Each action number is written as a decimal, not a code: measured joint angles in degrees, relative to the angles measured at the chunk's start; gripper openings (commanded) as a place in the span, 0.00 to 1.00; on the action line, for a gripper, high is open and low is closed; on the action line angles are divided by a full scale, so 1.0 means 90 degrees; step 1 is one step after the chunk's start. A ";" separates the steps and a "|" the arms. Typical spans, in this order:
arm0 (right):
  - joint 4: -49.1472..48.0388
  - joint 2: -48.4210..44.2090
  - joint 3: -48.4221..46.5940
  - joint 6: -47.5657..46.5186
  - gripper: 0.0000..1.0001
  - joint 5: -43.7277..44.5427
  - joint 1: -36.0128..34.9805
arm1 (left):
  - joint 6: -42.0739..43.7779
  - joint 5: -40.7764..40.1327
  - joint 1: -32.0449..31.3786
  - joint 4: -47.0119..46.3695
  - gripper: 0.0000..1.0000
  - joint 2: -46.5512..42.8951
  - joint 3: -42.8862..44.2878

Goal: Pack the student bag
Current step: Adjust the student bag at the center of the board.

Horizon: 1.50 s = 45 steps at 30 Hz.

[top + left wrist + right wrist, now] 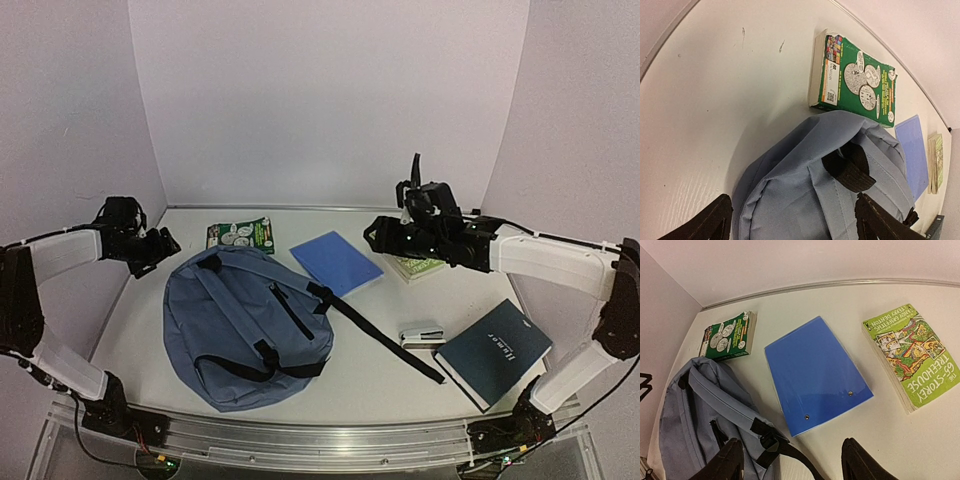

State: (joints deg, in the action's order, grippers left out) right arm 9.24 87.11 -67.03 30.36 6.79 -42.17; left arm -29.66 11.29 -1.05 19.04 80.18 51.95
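Both arms are empty. Your left end effector (792, 205) hangs with its fingers spread wide over the top end of the student bag (245, 325), and the right end effector (791, 450) is parted too, gripping nothing. The bag lies flat on the desk (380, 385) with its straps up, toward 8 o'clock of the desk's middle. None of the items is inside it yet.

A green puzzle book (240, 234) touches the bag's top edge at its 12 o'clock. The blue notebook (336, 262) lies at its 2 o'clock, and a lime-green paperback (912, 357) sits beyond that. A stapler (421, 333) and a dark hardback (495, 352) lie out at 4 o'clock.

The step in hand looks like getting the bag open. Bring the left down on the black carry loop (847, 170) rather than on loose cloth — soft fabric will likely bunch and slip. Keep the right clear of the long strap trailing toward the stapler
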 measured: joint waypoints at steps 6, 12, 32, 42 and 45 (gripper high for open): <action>0.0033 -0.0154 0.0116 0.0111 0.66 0.0002 0.0000 | 0.0030 0.0690 0.0511 -0.0322 0.81 0.0775 0.0011; 0.0106 -0.0246 0.0153 0.0146 0.65 0.0002 0.0000 | 0.0058 0.1426 0.0531 -0.0719 0.66 0.1271 -0.0021; 0.0179 -0.0543 0.0311 0.0208 0.64 0.0004 0.0000 | 0.0073 0.1734 0.0535 -0.1163 0.01 0.1531 -0.0330; 0.0225 -0.0690 0.0312 0.0226 0.63 0.0043 0.0000 | -0.0031 0.2287 0.0537 -0.0930 0.00 0.0620 -0.0278; 0.0228 -0.0727 0.0312 0.0226 0.63 0.0083 0.0000 | -0.0027 0.2374 0.0510 -0.0452 0.00 -0.0128 0.0153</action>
State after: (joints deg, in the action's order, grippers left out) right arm 11.29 80.57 -64.23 32.40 7.54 -42.17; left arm -29.90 32.65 3.55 14.96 79.03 53.33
